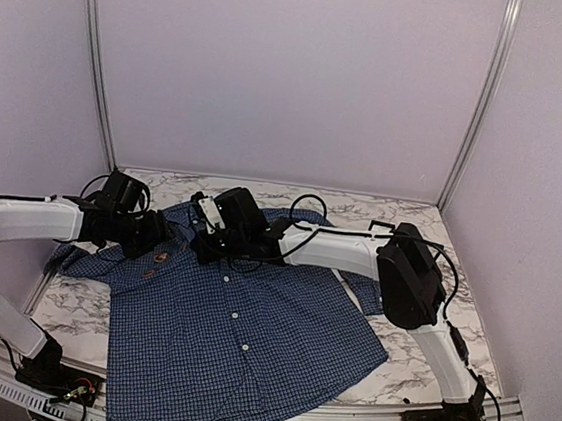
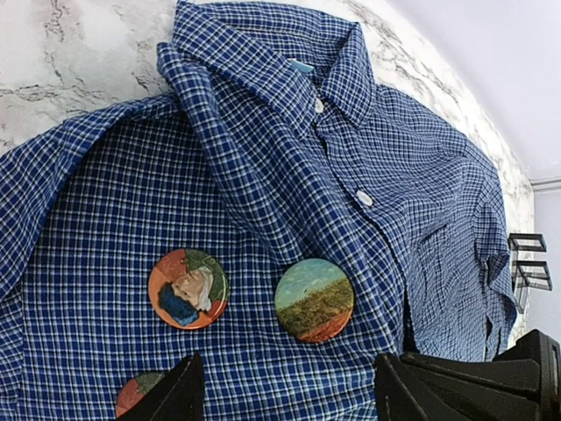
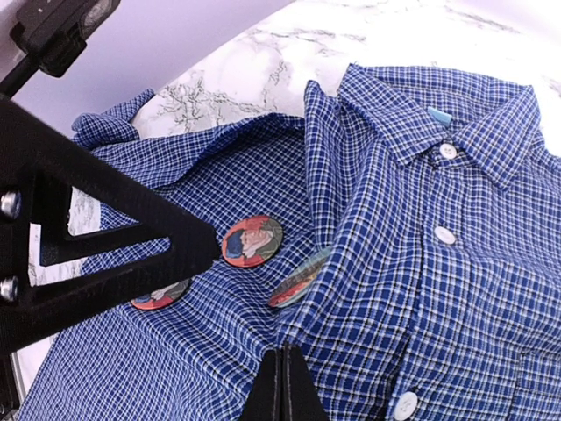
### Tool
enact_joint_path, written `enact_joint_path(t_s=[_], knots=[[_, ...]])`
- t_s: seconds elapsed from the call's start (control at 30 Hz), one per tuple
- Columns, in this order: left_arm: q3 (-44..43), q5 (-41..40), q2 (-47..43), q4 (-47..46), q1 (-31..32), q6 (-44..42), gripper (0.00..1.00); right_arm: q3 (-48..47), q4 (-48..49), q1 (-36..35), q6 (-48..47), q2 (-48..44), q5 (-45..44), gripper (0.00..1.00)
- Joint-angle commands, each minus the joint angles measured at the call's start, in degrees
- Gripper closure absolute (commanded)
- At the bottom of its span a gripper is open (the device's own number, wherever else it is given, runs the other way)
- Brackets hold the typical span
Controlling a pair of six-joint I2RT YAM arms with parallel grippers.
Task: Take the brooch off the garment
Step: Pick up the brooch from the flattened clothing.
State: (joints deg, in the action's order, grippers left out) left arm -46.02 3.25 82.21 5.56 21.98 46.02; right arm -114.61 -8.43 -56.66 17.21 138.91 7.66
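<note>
The dark blue checked shirt [image 1: 238, 337] lies buttoned on the marble table, collar at the far end. Three round brooches are pinned near its chest: a portrait one [image 2: 188, 288], a landscape one [image 2: 314, 299], and a third [image 2: 140, 392] at the frame's edge. My left gripper [image 2: 289, 395] is open, its fingers astride the cloth just below the landscape brooch. My right gripper [image 3: 285, 386] is shut on a raised fold of shirt beside the landscape brooch [image 3: 298, 279], which the fold half hides. In the top view both grippers [image 1: 162, 238] [image 1: 219, 249] meet over the chest.
The left gripper's black finger [image 3: 131, 246] reaches across the right wrist view, covering part of the third brooch [image 3: 162, 294]. The marble table [image 1: 417, 356] is walled on three sides. A sleeve spreads toward the left edge [image 1: 80, 260].
</note>
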Motion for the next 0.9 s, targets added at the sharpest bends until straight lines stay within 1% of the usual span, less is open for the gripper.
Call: enact_joint_path(t_s=[0.0, 0.13, 0.37, 0.6, 0.87], knots=[[0.63, 2.14, -0.17, -1.25, 0.2, 0.47, 0.36, 2.58, 3.96, -0.49, 0.93, -3.12, 3.25, 1.0], [1.99, 2.93, -0.36, -2.16, 0.63, 0.48, 0.46, 4.01, 5.2, -1.05, 1.96, -3.69, 4.45, 1.0], [2.13, 3.99, 3.34, -4.57, 1.78, -1.28, 0.56, 3.77, 5.48, -1.5, 3.01, -3.04, 5.78, 1.0], [0.39, 3.08, 6.99, -4.78, 2.37, -2.43, 0.6, 2.98, 4.67, -1.56, 2.71, -2.87, 5.79, 1.0], [-0.34, 2.89, 8.09, -5.01, 2.48, -2.51, 0.57, 2.38, 4.47, -1.68, 2.85, -2.33, 6.23, 1.0]])
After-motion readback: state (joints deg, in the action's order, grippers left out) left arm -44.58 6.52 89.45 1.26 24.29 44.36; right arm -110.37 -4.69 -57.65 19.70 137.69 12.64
